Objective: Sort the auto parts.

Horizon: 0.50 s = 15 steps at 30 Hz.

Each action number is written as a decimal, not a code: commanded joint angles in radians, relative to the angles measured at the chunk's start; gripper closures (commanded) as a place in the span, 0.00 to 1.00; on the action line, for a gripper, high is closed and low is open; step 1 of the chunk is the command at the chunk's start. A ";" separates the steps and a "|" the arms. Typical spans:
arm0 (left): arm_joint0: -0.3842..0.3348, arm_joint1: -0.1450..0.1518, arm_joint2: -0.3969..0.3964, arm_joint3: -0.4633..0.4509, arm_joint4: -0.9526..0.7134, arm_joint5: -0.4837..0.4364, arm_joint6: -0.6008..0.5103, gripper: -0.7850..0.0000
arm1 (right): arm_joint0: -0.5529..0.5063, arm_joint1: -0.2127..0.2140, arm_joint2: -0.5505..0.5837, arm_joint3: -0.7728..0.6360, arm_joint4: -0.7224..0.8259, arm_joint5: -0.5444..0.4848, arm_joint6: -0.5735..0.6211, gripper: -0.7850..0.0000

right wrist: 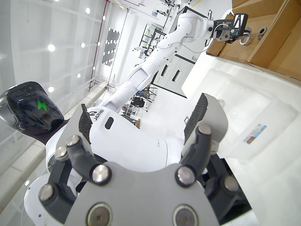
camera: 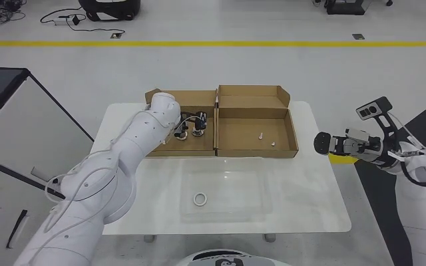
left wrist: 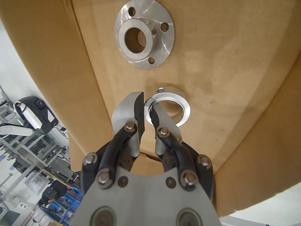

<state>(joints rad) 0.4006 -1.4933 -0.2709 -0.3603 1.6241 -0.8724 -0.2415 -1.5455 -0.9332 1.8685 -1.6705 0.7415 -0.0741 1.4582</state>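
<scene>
Logging from the near edge outward. One clear tray (camera: 226, 216) sits at the near side of the white table (camera: 313, 199). One white ring (camera: 200, 198) lies in it, toward its left end.

Beyond the tray, two open cardboard boxes stand side by side, touching.

Left box (camera: 200, 146): two metal parts on its floor. One is a flange (left wrist: 144, 35) with three bolt holes. The other is a collar (left wrist: 183, 109) with a set screw, just beside the flange. My left gripper (left wrist: 147, 105) is down inside this box. Its jaws are closed on the collar's wall, one finger inside the bore and one outside.

Right box (camera: 239, 136): two small pale pieces (camera: 261, 136) near each other, too small for me to identify.

My right gripper (right wrist: 143, 103) hangs off the table's right edge, level with the boxes. Its jaws are wide apart with nothing between them.
</scene>
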 commanded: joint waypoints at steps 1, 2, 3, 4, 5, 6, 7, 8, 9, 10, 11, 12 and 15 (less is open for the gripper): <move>0.000 -0.003 -0.001 0.006 0.003 0.002 0.003 0.36 | 0.000 0.000 0.000 0.000 0.000 0.000 0.000 0.00; -0.001 -0.004 -0.001 0.009 0.005 0.004 0.005 0.26 | 0.000 0.000 0.000 0.000 0.000 0.000 0.000 0.00; -0.001 -0.005 -0.002 0.011 0.007 0.004 0.006 0.04 | 0.000 0.000 0.000 0.000 0.000 0.000 0.000 0.00; -0.002 -0.006 -0.002 0.011 0.008 0.001 0.008 0.00 | 0.000 0.000 0.000 0.000 0.000 0.000 0.000 0.00; -0.004 -0.008 -0.003 0.011 0.010 0.000 0.010 0.00 | 0.000 0.000 0.000 0.000 0.000 0.000 0.000 0.00; -0.007 -0.009 -0.003 0.011 0.013 -0.004 0.010 0.00 | 0.000 0.000 0.000 0.000 0.000 0.000 0.000 0.00; -0.011 -0.010 -0.005 0.008 0.010 -0.009 0.016 0.00 | 0.000 0.000 0.000 0.000 0.000 0.000 0.000 0.00; -0.014 -0.010 -0.007 0.006 0.009 -0.011 0.019 0.00 | 0.000 0.000 0.000 0.000 0.000 0.000 0.000 0.00; -0.016 -0.011 -0.008 0.006 0.012 -0.015 0.018 0.00 | 0.000 0.000 0.000 0.000 0.000 0.000 0.000 0.00; -0.020 -0.011 -0.009 0.007 0.011 -0.019 0.021 0.00 | 0.000 0.000 0.000 0.000 0.000 0.000 0.000 0.00; -0.024 -0.011 -0.012 0.007 0.011 -0.020 0.025 0.00 | 0.000 0.000 0.000 0.000 0.000 0.000 0.000 0.00; -0.028 -0.011 -0.011 0.004 0.015 -0.026 0.026 0.00 | 0.000 0.000 0.000 0.000 0.000 0.000 0.000 0.00; -0.047 -0.010 -0.020 -0.004 0.013 -0.036 0.037 0.00 | 0.000 0.000 0.000 0.000 0.000 0.000 0.000 0.00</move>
<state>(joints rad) 0.3612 -1.5041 -0.2881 -0.3608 1.6362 -0.9064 -0.2082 -1.5455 -0.9332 1.8685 -1.6705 0.7415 -0.0741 1.4582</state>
